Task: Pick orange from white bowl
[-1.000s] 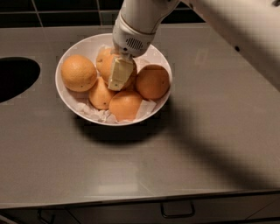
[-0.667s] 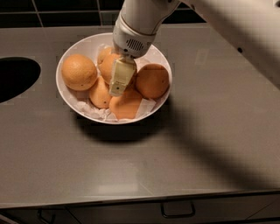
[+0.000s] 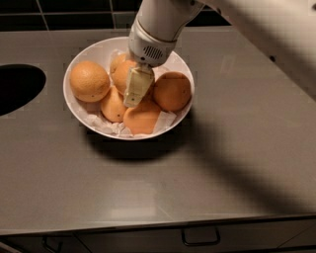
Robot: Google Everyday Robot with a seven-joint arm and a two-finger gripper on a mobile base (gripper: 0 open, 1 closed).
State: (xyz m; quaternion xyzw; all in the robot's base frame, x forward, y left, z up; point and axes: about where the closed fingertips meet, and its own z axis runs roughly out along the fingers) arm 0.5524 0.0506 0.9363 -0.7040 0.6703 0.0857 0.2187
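Several orange fruits are gathered in a wide shallow glossy white bowl [image 3: 89, 52], which is set on a dark grey matte desk [image 3: 232, 168] and lined with crumpled white paper [image 3: 104, 126]. The large round dimpled orange [image 3: 89, 81] is found at the left side of the bowl, against the inner wall. A smaller pear-shaped pointed orange [image 3: 113, 105] is seen just beside it, lower and to the right. A smooth round orange [image 3: 171, 91] is placed at the right side, close under the rim. A further orange [image 3: 142, 119] is laid on the paper at the near edge. A partly hidden orange [image 3: 122, 74] is seen at the middle, towards the back.

The pale cream two-finger gripper [image 3: 132, 100] is lowered into the middle of the bowl, among the fruit. It is set between the partly hidden orange and the smooth round orange, with its tip over the near one. The large round dimpled orange is left apart from it, to its left, and is not touched. Whether the jaws are apart or together cannot be told, as only one pale block is shown from this side.

Above the gripper a rounded white wrist housing with a small vent grille [image 3: 153, 52] is seen, and a white arm [image 3: 266, 29] is carried off to the upper right. A dark oval opening [image 3: 15, 89] is cut into the desk at the left. A dark tiled wall [image 3: 74, 6] is seen behind, and a black drawer handle [image 3: 200, 242] below the front edge.
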